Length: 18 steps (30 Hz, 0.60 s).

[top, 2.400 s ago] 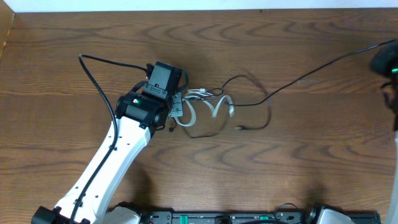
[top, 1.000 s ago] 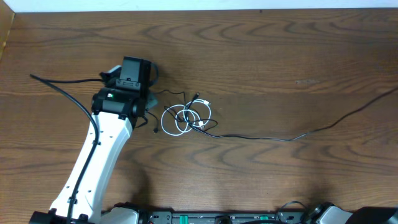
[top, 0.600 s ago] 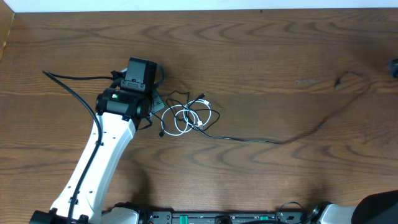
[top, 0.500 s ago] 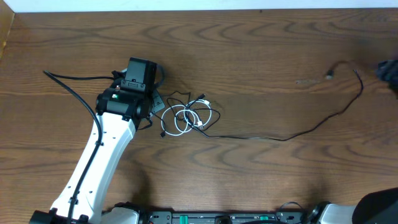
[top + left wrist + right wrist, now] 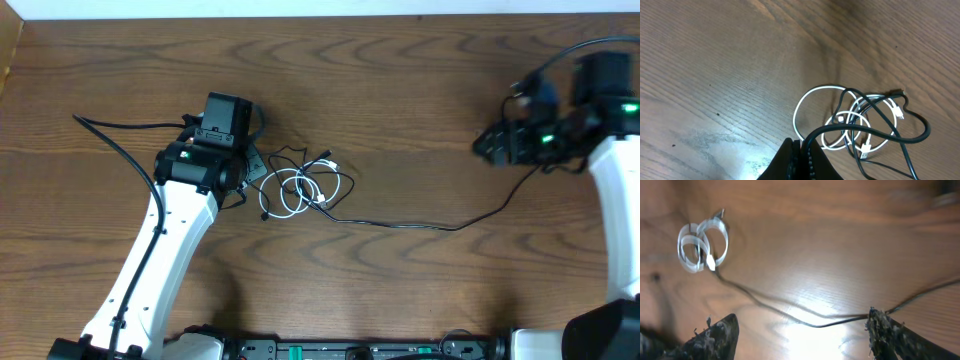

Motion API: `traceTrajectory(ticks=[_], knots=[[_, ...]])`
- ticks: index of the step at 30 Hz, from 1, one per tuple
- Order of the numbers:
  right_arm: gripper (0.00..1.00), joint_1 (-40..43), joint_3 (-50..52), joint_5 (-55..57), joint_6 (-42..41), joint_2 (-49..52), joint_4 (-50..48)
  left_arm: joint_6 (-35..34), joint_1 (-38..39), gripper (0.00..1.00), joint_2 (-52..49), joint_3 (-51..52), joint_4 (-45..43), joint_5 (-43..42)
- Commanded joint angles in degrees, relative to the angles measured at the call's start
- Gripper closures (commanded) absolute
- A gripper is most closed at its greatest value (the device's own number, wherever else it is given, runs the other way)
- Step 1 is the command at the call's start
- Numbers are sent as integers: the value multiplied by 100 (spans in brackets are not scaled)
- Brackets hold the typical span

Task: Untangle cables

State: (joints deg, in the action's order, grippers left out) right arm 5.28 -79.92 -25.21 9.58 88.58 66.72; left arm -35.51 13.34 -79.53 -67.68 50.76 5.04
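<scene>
Black cable (image 5: 400, 224) across open tabletop (image 5: 400, 100)

**Left arm** (image 5: 165, 250): the white link extends from the near-left base edge diagonally toward the table centre. The wrist is angled downward and toward the robot's right. The left gripper (image 5: 797, 159) is well above the table, and its two fingers are pressed together with no gap visible. A thin black cable (image 5: 875, 117) enters between the fingertips.

**Right arm** (image 5: 618, 210): the white link rises along the right edge, and the dark wrist section turns inward toward the table centre. It appears blurred in the overhead view. The right gripper (image 5: 802, 315) has its fingers (image 5: 715, 335) spread wide apart, with nothing clamped between them.
</scene>
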Motion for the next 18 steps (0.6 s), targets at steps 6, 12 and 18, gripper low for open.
traceTrajectory(ticks=[6,12,18], knots=[[11,-1073,1263,81,2201,33,-402,101,2,93,-22,-87,13,7],[9,-1720,2103,870,2841,33,-1239,101,2,93,-22,-87,17,7],[17,-2199,2658,1029,2841,37,-1856,101,2,93,-22,-87,15,7]])
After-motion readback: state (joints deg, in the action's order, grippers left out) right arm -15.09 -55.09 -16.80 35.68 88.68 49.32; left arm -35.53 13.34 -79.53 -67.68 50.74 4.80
